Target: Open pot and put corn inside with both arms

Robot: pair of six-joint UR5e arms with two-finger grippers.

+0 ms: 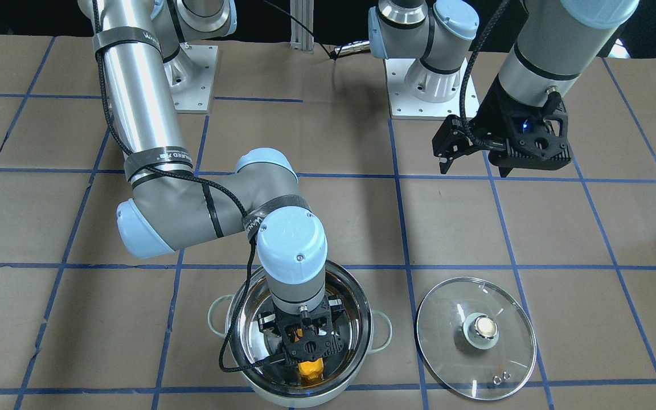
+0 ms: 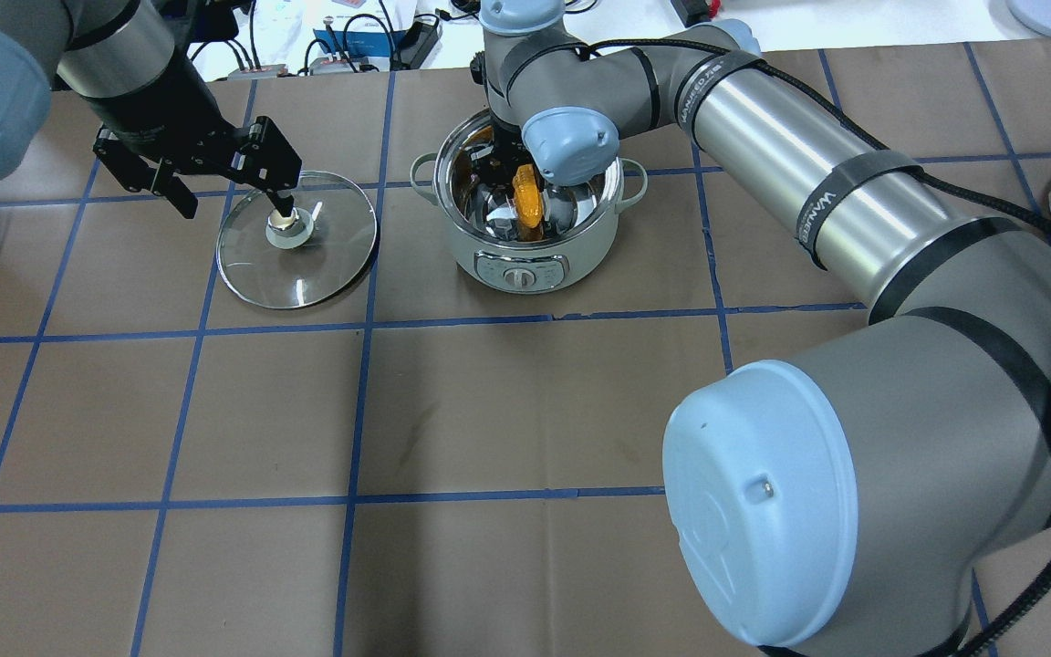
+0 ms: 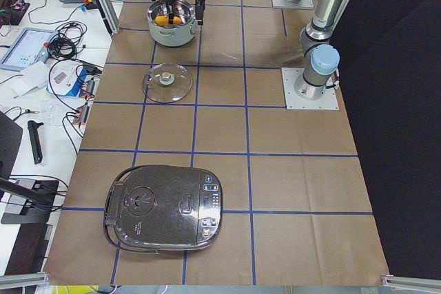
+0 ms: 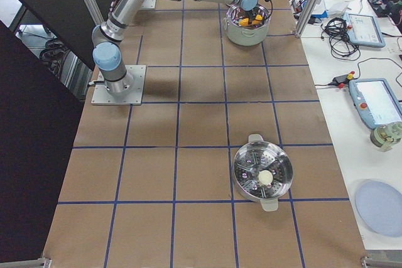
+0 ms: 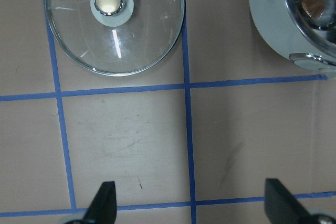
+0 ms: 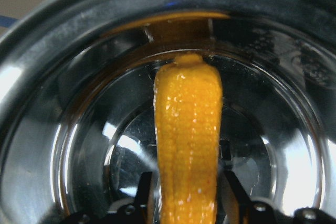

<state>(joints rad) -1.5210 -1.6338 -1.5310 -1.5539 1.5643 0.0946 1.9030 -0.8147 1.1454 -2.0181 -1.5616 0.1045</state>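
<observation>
A black strap wraps round the silver tube of the right arm, and its white letters look like WANLEED. I can't read any other words.

The small yellow-orange bumpy toy corn is inside the round shiny steel pot. The right gripper reaches down into the pot from above. Its two black fingers sit close on both sides of the corn's near end and are opening to let it go. The rest of the corn sticks out past the fingertips over the shiny bottom. I can't tell if the corn touches the bottom.

The pot is open. It has a pale outside, two little loop handles and a round knob on its front. It stands on the brown paper table with blue tape lines.

The flat round clear glass lid lies on the table just beside the pot, with its small metal knob on top.

The left gripper hangs in the air near the lid. Its fingers are spread wide and hold nothing.

Far down the table lies a big black and silver rice cooker with its top closed. At the other end sits a round steel pan with holes, and a small pale round thing lies in it.
</observation>
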